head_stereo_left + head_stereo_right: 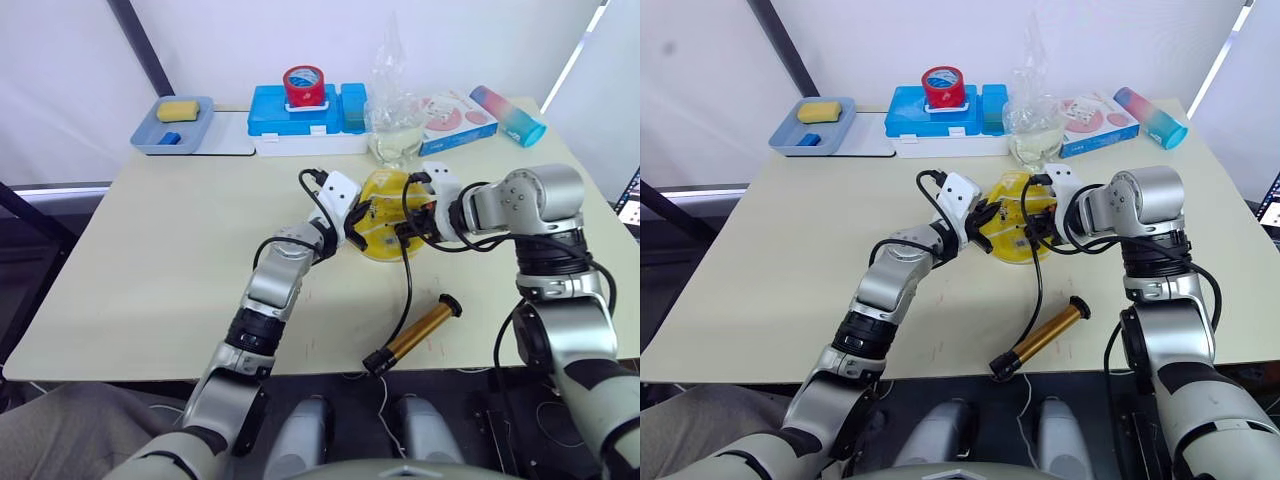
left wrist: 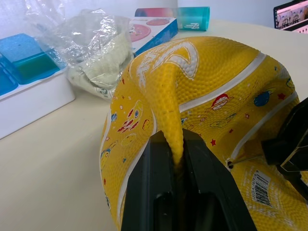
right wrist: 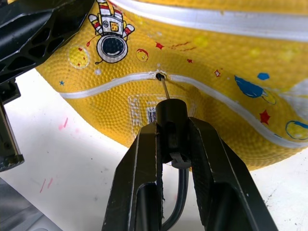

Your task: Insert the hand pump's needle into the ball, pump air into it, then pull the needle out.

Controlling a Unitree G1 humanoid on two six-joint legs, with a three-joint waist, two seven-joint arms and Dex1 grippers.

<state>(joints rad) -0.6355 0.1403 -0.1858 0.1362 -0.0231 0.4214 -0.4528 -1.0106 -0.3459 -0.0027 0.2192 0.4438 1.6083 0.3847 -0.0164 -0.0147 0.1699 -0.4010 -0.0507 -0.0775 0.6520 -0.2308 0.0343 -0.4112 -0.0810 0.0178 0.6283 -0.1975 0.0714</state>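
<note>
The limp yellow ball [image 1: 385, 228] lies mid-table in front of a clear plastic bag [image 1: 395, 125], and the left gripper [image 2: 175, 159] is pinched tight on a raised fold of its rubber. The right gripper [image 3: 172, 139] is clamped on the black fitting of the needle [image 3: 165, 88], whose metal tip sits in the valve hole on the white seam. The hand pump [image 1: 412, 335] lies on the table near its front edge, its black hose running up to the ball

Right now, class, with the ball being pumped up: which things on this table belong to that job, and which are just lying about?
Part of the job:
ball, pinched by left tool
needle, at the ball's valve, fitting held in right tool
hand pump, lying near the table's front edge

Lying about:
tape roll
blue box
sponge in grey tray
plastic bag
</note>
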